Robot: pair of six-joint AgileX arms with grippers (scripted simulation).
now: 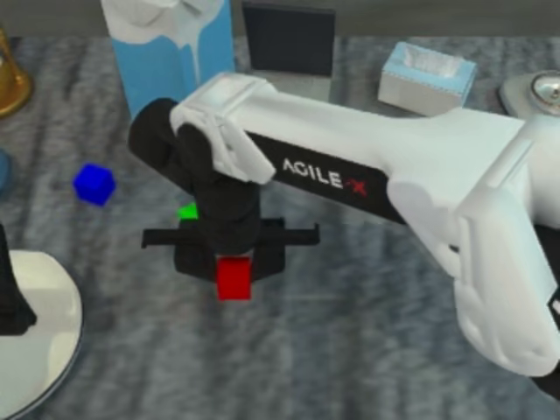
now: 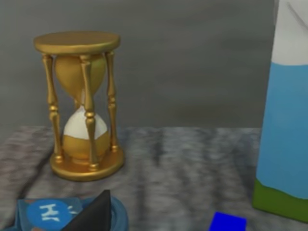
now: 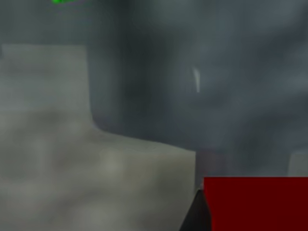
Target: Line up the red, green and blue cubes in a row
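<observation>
While our right arm reaches in from the table's right to about mid-table, our right gripper (image 1: 234,262) sits directly over the red cube (image 1: 234,278). The cube pokes out from under the black gripper body on the near side. In the right wrist view the red cube (image 3: 255,204) fills the corner right up against a dark finger (image 3: 196,216), but we cannot tell if the fingers are pinching it or just straddling it.

The green cube (image 1: 187,212) is just beside the gripper on its far-left side, mostly hidden under the wrist; only a sliver shows, and a green smear (image 3: 62,1) shows at the edge of the right wrist view. We cannot tell whether green and red touch.

The blue cube (image 1: 94,185) lies apart from the other two, further left and slightly farther back, on the grey table (image 1: 350,350).

Our left arm is parked at the left edge; only part of it (image 1: 13,306) shows, and we cannot tell its fingers' state. Its wrist camera sees a gold hourglass (image 2: 79,106), the blue-and-white carton (image 2: 286,125) and the blue cube (image 2: 228,222).

Along the far side there is a tissue box (image 1: 427,77) and a dark panel (image 1: 289,39).
</observation>
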